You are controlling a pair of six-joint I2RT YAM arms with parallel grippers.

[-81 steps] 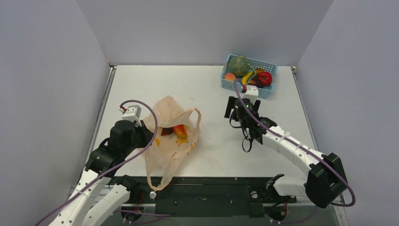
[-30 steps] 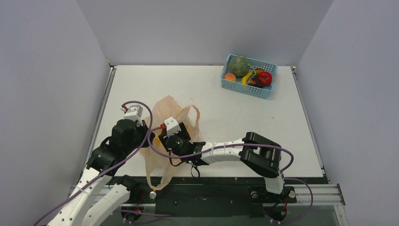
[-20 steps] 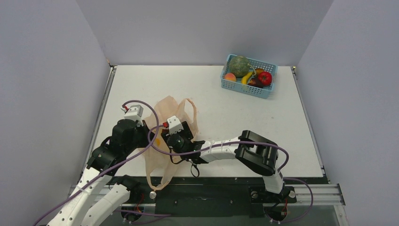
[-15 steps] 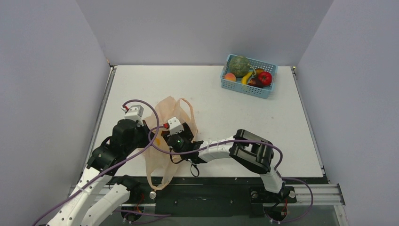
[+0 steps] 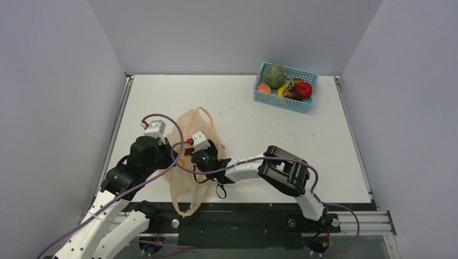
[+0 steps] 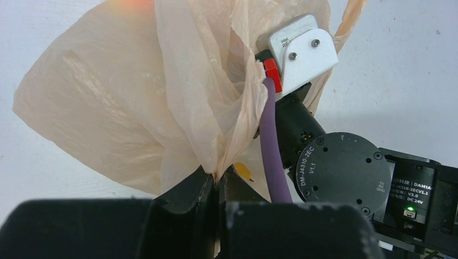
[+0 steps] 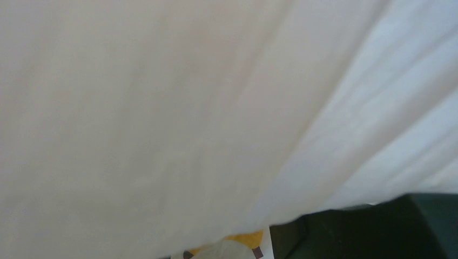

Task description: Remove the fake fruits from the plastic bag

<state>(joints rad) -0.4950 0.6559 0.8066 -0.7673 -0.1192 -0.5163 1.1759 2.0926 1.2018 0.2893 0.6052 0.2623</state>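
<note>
The pale-orange plastic bag (image 5: 190, 128) lies at the near left of the table. My left gripper (image 6: 217, 181) is shut on a gathered fold of its film, also seen from above (image 5: 166, 153). My right gripper (image 5: 190, 156) is pushed into the bag's mouth, and its fingers are hidden by the film. The right wrist view is filled with bag film (image 7: 162, 108); one dark finger (image 7: 378, 232) and a yellow-orange patch (image 7: 246, 238) show at the bottom. The melon (image 5: 275, 75), banana (image 5: 283, 89) and plum (image 5: 293, 95) lie in the basket. The mango is hidden.
The blue basket (image 5: 310, 106) stands at the far right and also holds a peach-coloured fruit (image 5: 264, 88) and a shiny red fruit (image 5: 304, 89). A bag handle (image 5: 186, 208) hangs over the table's near edge. Grey walls close in three sides.
My right arm has swung from the basket over to the bag and pushed its gripper into the mouth. The bag's upper handle has shifted left and back. The left gripper has kept its hold.
</note>
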